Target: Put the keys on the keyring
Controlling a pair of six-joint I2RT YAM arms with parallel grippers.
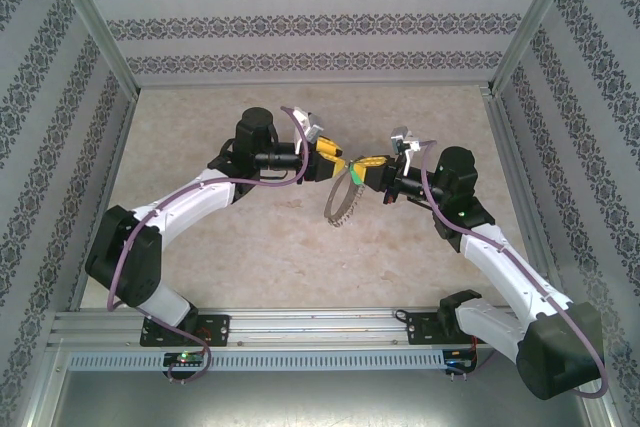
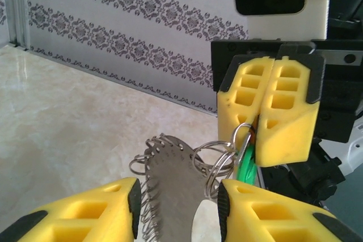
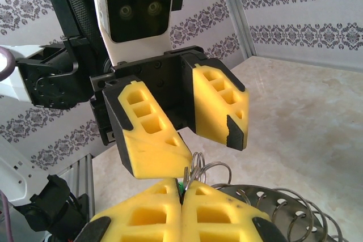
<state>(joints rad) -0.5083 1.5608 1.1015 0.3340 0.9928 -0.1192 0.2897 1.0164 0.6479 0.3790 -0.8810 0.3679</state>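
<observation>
aloft, right fingers (image 2: 286,111) pinch the keys (image 2: 247,168); keyring (image 2: 170,191) hangs downward between half-parted left fingers (image 2: 96,211).

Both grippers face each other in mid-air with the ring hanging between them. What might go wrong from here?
1. The right gripper pinches the green key only at its very fingertips; a tug may pull it free.
2. The left gripper stands open around the keyring, a gap showing on one side, so the hoop could swing or slip.
3. The two grippers sit very close; moving in may knock them together.
</observation>
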